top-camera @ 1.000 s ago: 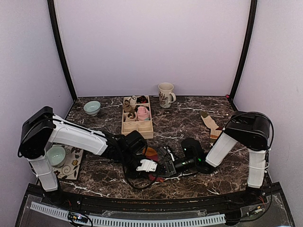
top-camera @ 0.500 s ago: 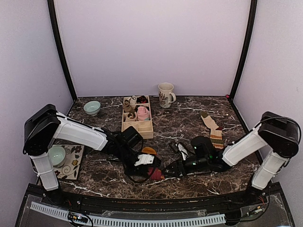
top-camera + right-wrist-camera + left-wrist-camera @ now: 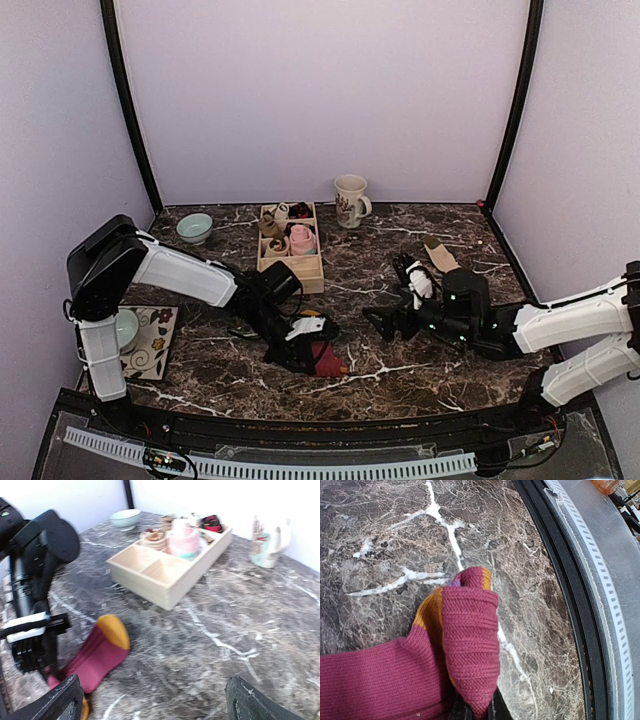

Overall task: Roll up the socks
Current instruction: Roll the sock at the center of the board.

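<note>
The left claw [image 3: 479,711] is pressed together on the maroon sock [image 3: 465,645], pinching a folded ribbed part of the knit between its dark fingertips. An orange patch shows beside and behind the fold. From above, this sock lies on the dark marbled surface [image 3: 400,370] near the front edge, a little left of centre, bunched under the left arm's wrist. The right wrist view shows its orange toe end sticking up and pointing toward the wooden tray [image 3: 291,258]. The right claw [image 3: 155,695] is spread wide, its two fingers at the far corners of its own camera's view with only bare marble between them. It hangs clear of the maroon sock, off to that sock's right, and touches nothing. A beige sock [image 3: 438,253] lies flat farther back on the right side, partly hidden behind the right arm and well apart from the maroon one. The tray stands at mid-surface with a pink bundle [image 3: 302,240] and some smaller bundles in its rear compartments, while its two front compartments hold nothing. A mug [image 3: 350,200] stands near the back wall, a pale green bowl [image 3: 194,228] is at back left, and a second bowl [image 3: 120,328] rests on a patterned mat [image 3: 152,345] by the left arm's base.
</note>
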`<action>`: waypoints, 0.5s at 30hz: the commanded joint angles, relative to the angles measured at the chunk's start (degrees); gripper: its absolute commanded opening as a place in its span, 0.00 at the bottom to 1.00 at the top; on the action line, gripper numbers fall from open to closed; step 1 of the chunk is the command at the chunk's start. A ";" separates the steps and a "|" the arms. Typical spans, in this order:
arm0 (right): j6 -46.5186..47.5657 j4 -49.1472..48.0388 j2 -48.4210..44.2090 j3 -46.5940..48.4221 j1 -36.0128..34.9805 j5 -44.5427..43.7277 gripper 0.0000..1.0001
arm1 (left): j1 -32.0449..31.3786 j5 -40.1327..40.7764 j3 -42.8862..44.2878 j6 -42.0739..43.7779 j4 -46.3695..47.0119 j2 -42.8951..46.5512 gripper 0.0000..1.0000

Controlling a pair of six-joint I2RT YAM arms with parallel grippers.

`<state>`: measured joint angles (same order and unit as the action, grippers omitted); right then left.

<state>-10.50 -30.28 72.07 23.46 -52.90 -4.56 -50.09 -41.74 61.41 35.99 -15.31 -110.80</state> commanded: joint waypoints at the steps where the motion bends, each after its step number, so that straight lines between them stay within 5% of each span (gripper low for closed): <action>1: 1.10 -0.11 -0.22 1.91 0.18 -8.94 1.00 | -0.20 1.65 -0.51 0.04 -7.82 -3.57 0.00; 9: 9.24 6.60 3.36 2.79 1.10 9.45 1.00 | -0.15 1.75 0.60 -0.47 -8.60 -5.19 0.00; 12: 10.25 13.00 4.88 4.91 1.14 4.44 1.00 | -0.10 2.21 0.77 -0.82 -8.69 -5.34 0.00; 15: 9.68 8.67 -4.43 2.55 1.20 -3.04 1.00 | -0.10 2.12 1.16 -0.70 -9.20 -5.34 0.00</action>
<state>-2.07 -19.81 75.50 26.39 -52.05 -0.73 -49.71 -44.21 63.77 35.57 -18.26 -112.81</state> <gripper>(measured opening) 0.991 0.075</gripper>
